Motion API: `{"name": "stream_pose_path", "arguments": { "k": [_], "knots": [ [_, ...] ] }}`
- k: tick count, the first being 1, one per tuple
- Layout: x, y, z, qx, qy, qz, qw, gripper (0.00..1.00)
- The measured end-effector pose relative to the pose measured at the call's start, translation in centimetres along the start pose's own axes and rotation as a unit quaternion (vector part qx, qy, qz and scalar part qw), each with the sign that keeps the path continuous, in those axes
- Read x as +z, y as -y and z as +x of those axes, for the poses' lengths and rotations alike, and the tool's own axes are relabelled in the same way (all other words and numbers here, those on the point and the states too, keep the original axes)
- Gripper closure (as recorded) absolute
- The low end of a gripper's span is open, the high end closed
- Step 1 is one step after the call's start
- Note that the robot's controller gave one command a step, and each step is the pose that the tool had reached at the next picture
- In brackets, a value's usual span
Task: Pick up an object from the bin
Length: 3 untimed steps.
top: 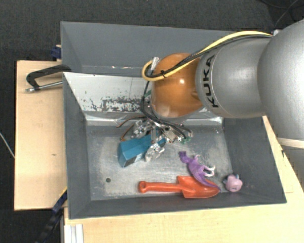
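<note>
My gripper [153, 147] is down near the bin floor, left of the middle, under the orange cover. A blue block [133, 150] lies right against its fingertips on the left side, and whether the fingers close around it is hidden. A purple toy figure [196, 167] lies to the right of the gripper. Along the front wall rests an orange toy shovel [180, 188], its scoop pointing right.
A small pink-purple ball-like thing [234, 183] sits at the front right corner, beside the shovel's scoop. The arm comes in from the right and covers the bin's back right part.
</note>
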<state>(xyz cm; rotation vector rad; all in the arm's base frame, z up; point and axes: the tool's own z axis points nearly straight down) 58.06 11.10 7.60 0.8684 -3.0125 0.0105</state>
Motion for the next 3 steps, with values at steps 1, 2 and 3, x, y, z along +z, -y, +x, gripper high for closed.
{"name": "stream_pose_path", "arguments": {
  "k": [1, 2, 3],
  "knots": [
    [-5.4, -1.0, 1.3, -0.013, 0.0034, -0.003, 0.9999, 1.0],
    [-5.4, -1.0, 1.3, -0.013, 0.0033, -0.003, 0.9999, 1.0],
    [-16.3, 0.5, 0.2, -0.016, 0.0036, -0.003, 0.9999, 1.0]
  ]
}}
